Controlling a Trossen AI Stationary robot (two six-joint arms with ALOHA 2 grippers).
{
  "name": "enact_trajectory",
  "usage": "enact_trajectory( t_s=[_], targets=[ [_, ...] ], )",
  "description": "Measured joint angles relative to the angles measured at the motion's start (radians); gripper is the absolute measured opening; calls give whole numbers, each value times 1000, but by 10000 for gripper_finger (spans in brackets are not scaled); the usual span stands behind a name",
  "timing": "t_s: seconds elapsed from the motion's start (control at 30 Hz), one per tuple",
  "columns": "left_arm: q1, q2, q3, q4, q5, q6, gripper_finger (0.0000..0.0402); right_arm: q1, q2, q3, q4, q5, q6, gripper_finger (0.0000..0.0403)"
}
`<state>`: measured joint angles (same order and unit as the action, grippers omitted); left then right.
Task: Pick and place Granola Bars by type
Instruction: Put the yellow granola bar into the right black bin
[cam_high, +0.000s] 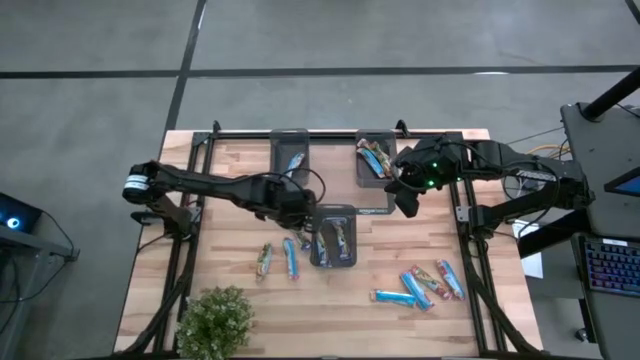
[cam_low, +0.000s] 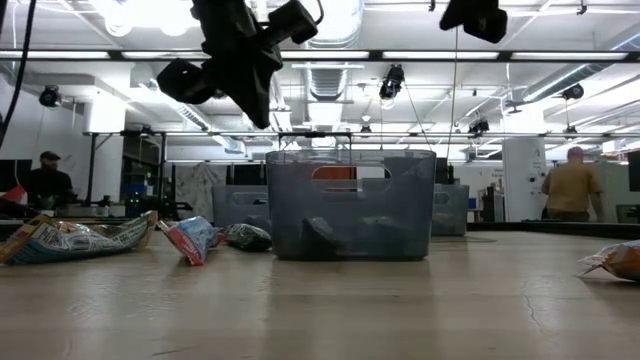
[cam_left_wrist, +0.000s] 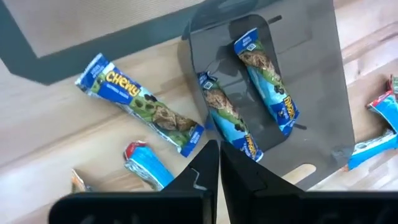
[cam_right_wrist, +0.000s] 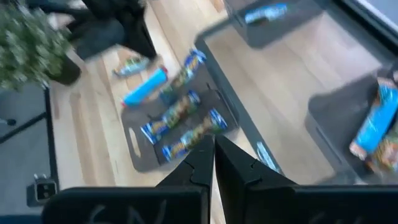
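Left wrist view: left gripper (cam_left_wrist: 213, 163), fingers pressed together and empty, hangs beside the middle tray (cam_left_wrist: 323, 81); a Chewy bar (cam_left_wrist: 139, 104) lies slantwise on wood just outside it, nearer this arm.

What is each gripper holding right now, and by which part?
Nothing. The left gripper is shut empty above the front tray; the right gripper is shut empty too.

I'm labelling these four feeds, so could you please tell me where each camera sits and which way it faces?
High: overhead, straight down on the table; both arms.
Low: table height, facing the room; arms overhead.
Left wrist: above the front tray; shut left claw.
Right wrist: over the table; shut right claw.
Shared: that tray shows in all.
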<state>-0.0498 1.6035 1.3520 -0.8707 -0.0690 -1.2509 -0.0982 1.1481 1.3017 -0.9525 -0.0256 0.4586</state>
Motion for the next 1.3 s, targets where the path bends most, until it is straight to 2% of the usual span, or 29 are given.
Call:
enact_trajectory(
  t_s=[0.13,0.37,0.47,0.67,0.93,1.17,1.3],
  targets=[
    [0,-4,-8,1,-10,29,0,0,0,-6,-59,-1,13,9],
    [-3,-18,-16,-4,-10,84,0,0,0,-8,-64,-2,13,9],
    [-13,-48,-16,-4,-54,148,0,0,0,-9,-64,-2,13,9],
    [-67,-170,-16,6,-135,415,0,0,0,-9,-64,-2,13,9],
    [-125,-371,-40,13,-240,582,0,0,0,-9,-64,-2,13,9],
    [-126,-539,-155,67,-251,675,0,2,0,-9,-64,-5,-2,9],
    [-118,-622,-265,210,-250,800,0,7,0,-9,-65,-16,-81,9]
  ],
)
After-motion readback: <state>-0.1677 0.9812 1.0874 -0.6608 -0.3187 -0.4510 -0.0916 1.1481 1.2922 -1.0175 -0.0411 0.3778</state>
